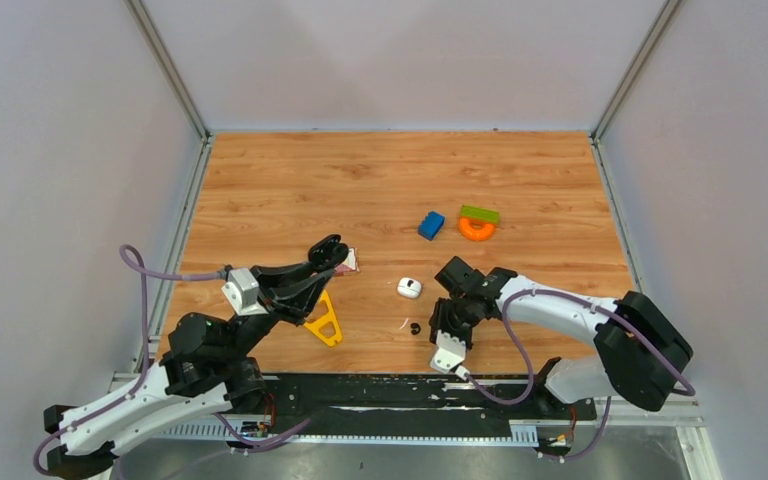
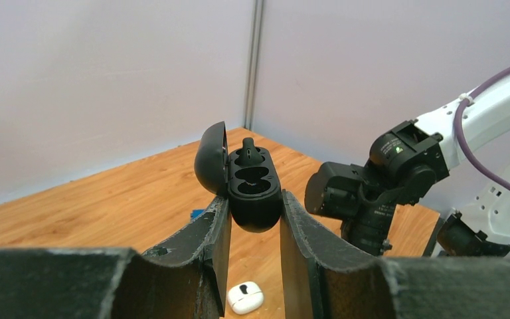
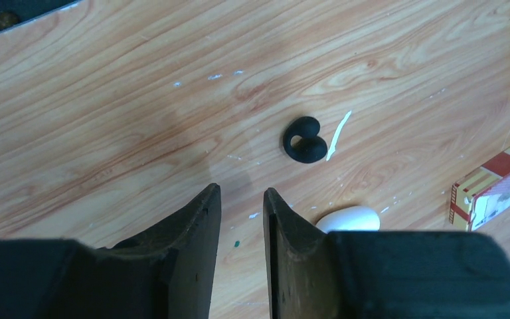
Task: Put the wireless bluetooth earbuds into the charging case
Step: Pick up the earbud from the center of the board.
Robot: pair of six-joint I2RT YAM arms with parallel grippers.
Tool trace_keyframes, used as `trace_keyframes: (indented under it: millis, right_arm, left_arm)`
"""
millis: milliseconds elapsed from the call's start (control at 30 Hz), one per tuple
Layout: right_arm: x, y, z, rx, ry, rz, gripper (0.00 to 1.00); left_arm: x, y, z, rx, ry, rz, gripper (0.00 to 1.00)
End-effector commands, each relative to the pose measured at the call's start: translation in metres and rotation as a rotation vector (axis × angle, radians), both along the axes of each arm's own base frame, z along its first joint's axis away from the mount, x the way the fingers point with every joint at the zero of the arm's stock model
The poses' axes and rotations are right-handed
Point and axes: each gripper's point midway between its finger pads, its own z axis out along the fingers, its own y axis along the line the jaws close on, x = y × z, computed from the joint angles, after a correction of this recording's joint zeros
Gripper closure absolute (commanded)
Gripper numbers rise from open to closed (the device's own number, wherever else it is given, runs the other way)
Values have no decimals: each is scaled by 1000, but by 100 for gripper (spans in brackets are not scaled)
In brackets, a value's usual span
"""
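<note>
Though both arms reach out over the wooden surface (image 1: 380, 170), only the left hand (image 2: 254, 198) carries anything: its fingers are clamped on the lower half of the black case (image 2: 255, 178), which it holds up off the wood with the lid swung open to one side. One black bud (image 2: 248, 149) sits in the upper of the case's two pockets, its stub poking out. The right hand (image 3: 242, 199) points down at the surface near the front edge, fingers a little apart with nothing between them. Farther back on that side a green block (image 1: 479, 213), an orange ring (image 1: 476, 230) and a blue block (image 1: 431, 225) sit in a cluster, the green one right against the ring. A yellow triangle (image 1: 325, 323) lies by the left arm, and a striped box (image 3: 495, 189) lies on the wood close to the left hand. Between the two arms rests a white case (image 1: 409, 288). Just ahead of the right fingertips a second black bud (image 3: 303, 139) lies loose on the wood, with a thin white sliver (image 3: 337, 136) just beside it.
</note>
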Motion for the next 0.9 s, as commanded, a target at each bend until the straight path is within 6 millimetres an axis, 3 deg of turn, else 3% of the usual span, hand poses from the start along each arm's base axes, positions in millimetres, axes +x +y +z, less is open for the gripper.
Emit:
trace_keyframes:
  millis: [0,367,867]
  right_arm:
    - [7,25,9,54,-123,215,70]
    - [-2,44,8,56,-116,268,70]
    - [-2,48,-3,30,-133,284,70]
  left_arm:
    - [1,7,-1,-10,-13,25,100]
    - [1,8,-9,-9,-9,30,100]
    - [0,11,-13,-20,-1,27,100]
